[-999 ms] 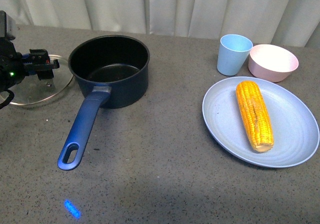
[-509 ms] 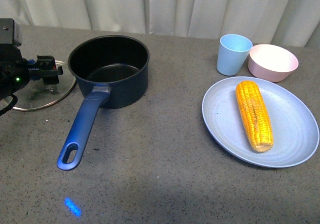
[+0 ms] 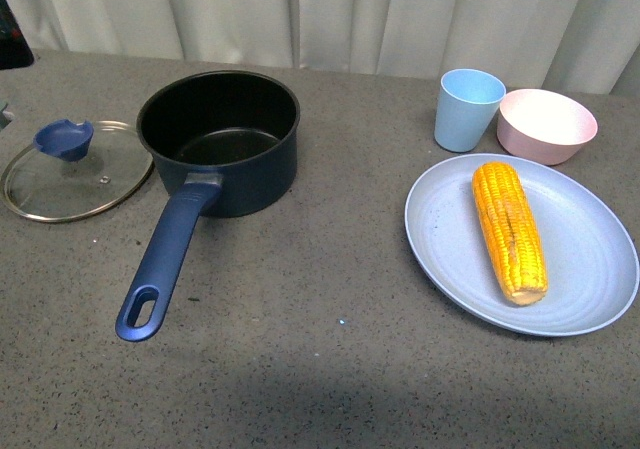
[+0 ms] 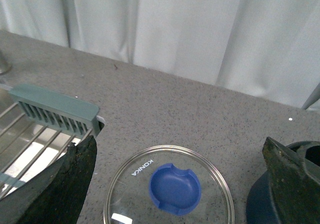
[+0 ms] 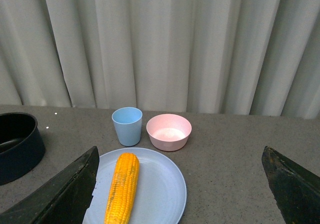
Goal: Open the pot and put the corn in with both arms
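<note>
So the dark navy saucepan [image 3: 250, 181] with the long blue handle sits uncovered at the upper left of the front view, nothing inside. The round glass lid with a blue knob [image 3: 70, 169] lies flat on the grey speckled worktop [image 3: 320, 349], just left of it. Over on the right, the yellow-orange corn cob [image 3: 510, 231] is lying on a pale blue round plate [image 3: 440, 249]. The left claw [image 4: 180, 140] is spread wide and gripping nothing, with the lid in sight between its fingers. The right claw [image 5: 180, 149] is the same, wide apart and empty.
</note>
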Controlling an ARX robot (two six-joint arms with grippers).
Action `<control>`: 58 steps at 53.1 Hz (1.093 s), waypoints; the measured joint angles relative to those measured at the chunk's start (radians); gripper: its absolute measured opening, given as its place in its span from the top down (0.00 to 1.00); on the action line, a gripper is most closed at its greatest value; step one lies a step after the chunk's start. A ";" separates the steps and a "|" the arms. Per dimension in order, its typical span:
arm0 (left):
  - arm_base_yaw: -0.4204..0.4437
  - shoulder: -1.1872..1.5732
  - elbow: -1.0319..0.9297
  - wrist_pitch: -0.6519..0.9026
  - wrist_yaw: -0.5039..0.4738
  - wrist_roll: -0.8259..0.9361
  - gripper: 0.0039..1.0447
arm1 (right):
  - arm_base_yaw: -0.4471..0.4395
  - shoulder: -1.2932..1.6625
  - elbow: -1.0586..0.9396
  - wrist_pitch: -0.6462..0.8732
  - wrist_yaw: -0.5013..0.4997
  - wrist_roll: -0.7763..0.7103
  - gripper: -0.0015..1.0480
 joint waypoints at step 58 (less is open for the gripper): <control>-0.053 -0.926 -0.581 -0.198 0.182 0.051 0.97 | 0.000 0.000 0.000 0.000 0.000 0.000 0.09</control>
